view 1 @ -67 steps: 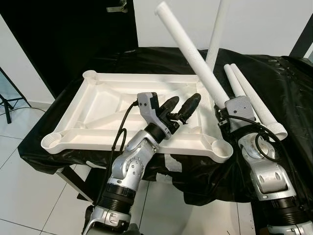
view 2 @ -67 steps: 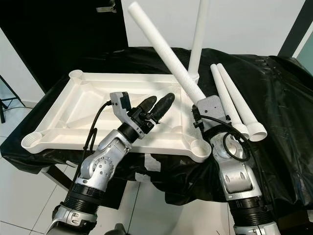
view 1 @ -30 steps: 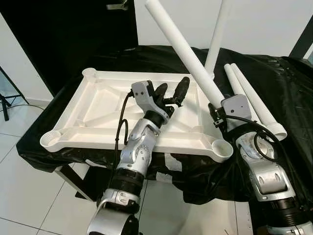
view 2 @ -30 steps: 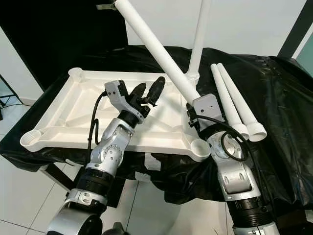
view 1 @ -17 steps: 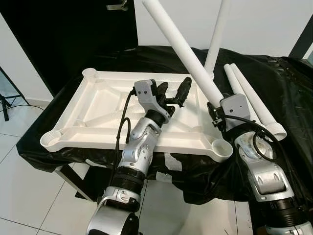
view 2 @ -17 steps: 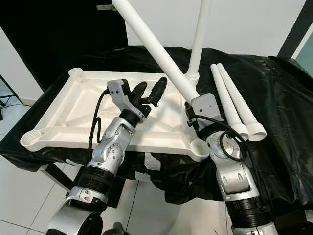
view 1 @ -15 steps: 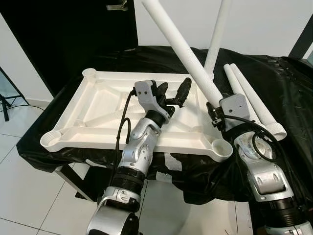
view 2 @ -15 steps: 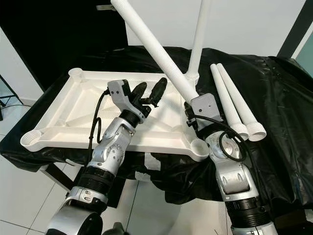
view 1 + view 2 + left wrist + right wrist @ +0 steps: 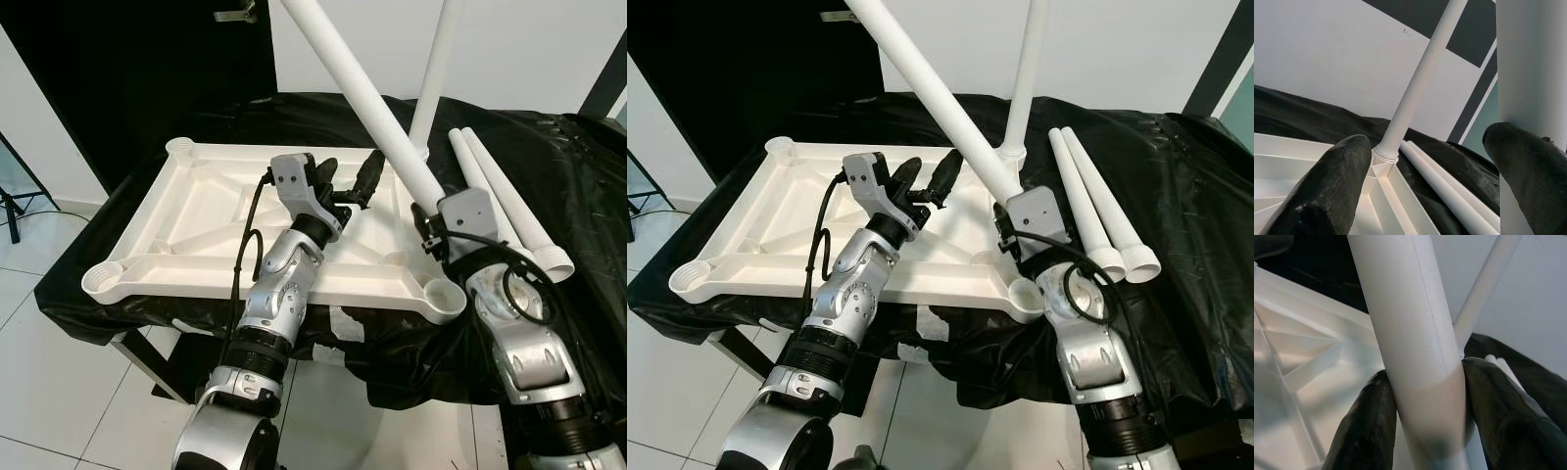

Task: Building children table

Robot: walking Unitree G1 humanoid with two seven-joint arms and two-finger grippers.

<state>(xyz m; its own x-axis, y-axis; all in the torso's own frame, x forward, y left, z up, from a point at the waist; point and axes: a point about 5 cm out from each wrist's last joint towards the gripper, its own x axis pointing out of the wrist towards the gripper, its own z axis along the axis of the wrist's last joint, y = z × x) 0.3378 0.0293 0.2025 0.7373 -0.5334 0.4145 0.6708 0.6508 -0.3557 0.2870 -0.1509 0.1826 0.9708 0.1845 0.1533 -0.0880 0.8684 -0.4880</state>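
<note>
Step in hand: fitting a table leg; I judge one leg is already seated and three sockets are still bare.
Near right corner socket (image 9: pixel 444 295): empty, at the near right corner of the upturned white tabletop (image 9: pixel 196 211), just below the right wrist.
Right gripper (image 9: pixel 1425 406): clamped on the lower part of a white table leg (image 9: pixel 362 98), a finger pressed to each side of the tube.
Right arm pose: forearm rising from the near edge, wrist bent toward the tabletop; the held leg slants up and away to the left, far from vertical.
Left gripper (image 9: pixel 341 181): fingers spread, holding nothing, raised over the middle of the tabletop with one fingertip just beside the slanted leg; contact cannot be told.
Left arm pose: elbow low at the near edge, forearm reaching steeply up and forward.
Next move, as I judge: stand the leg upright and lower its foot end into the near right socket; the left gripper looks placed to steady the shaft.
Spare legs (image 9: pixel 509 211): two, side by side on the black cloth (image 9: pixel 578 166), beside the tabletop's right edge.
Fitted leg (image 9: pixel 436 73): upright in the far right corner socket.
</note>
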